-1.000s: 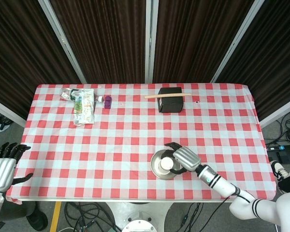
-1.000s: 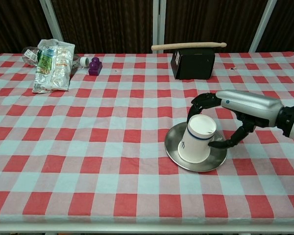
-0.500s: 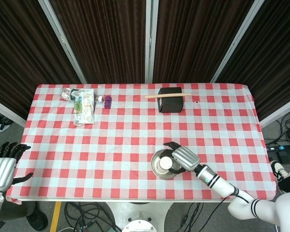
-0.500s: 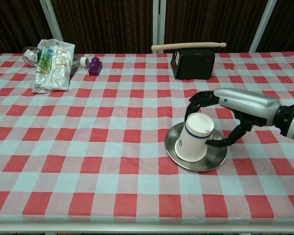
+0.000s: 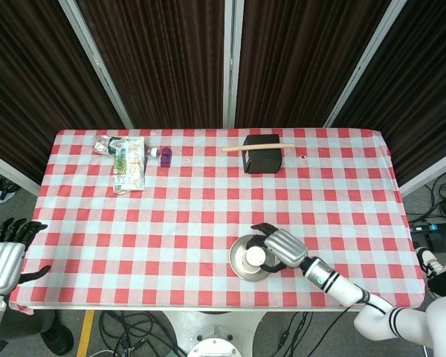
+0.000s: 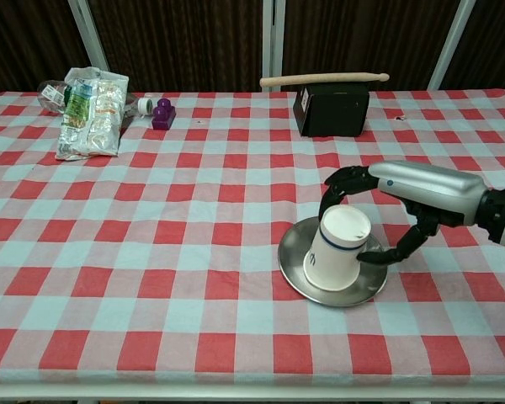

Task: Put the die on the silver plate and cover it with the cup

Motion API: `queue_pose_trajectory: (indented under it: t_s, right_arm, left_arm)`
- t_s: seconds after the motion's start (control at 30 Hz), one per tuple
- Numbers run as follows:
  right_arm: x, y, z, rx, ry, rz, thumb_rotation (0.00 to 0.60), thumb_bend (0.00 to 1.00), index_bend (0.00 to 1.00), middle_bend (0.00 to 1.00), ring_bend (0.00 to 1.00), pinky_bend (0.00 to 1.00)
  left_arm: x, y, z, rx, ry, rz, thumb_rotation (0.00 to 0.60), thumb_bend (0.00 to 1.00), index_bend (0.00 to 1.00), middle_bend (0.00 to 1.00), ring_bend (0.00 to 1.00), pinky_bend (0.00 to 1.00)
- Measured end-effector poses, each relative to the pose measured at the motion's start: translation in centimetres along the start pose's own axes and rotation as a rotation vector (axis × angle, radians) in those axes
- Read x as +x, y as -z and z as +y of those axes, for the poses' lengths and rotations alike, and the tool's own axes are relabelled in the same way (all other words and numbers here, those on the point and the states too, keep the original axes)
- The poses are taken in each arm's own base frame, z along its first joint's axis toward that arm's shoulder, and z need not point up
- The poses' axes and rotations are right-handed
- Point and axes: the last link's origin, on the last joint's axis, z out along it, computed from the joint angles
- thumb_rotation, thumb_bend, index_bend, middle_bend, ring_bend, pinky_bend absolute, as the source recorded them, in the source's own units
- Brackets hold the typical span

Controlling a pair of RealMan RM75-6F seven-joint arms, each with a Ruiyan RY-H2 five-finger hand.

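— Both robot hands doing what?
— My right robot hand (image 6: 404,198) is wrapping fingers around the upturned cup (image 6: 338,248) sitting on the silver plate (image 6: 296,278), six o'clock on the table (image 6: 194,252); my left robot hand (image 5: 4,256) is hanging spread.

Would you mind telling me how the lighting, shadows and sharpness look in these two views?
Head view: even overhead light, everything sharp, only a faint shadow beside the silver plate. Chest view: soft reflections on the plate rim, a small shadow under the right robot hand, the cup crisp; the dark curtains behind show little detail, and the table edges bow slightly.
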Motion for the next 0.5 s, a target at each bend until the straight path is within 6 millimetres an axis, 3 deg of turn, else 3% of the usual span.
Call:
queue_pose_trajectory:
  t_s: [0.13,0.37,0.5]
  right_arm:
    - [0.9,-0.7,1.3,-0.06,0.025,0.06,0.6,0.29,0.54,0.34,0.09,0.1]
    - [-0.1,-0.2,-0.2,0.006,-0.003,0.0,0.6,0.29,0.54,0.34,0.09,0.1]
    - [0.5,-0.5,0.6,-0.032,0.017,0.033,0.6,0.29,0.54,0.34,0.09,0.1]
  left_arm:
    - [-0.1,0.1,-0.1,0.004,0.002,-0.002,0.6,0.0,0.21,0.19,0.11,0.08]
    - [-0.1,0.0,0.0,0.0,0.0,-0.001,0.6,0.0,0.21,0.19,0.11,0.08]
    - [0.0,0.0,-0.1,0.004,0.002,0.001,0.6,0.0,0.21,0.19,0.11,0.08]
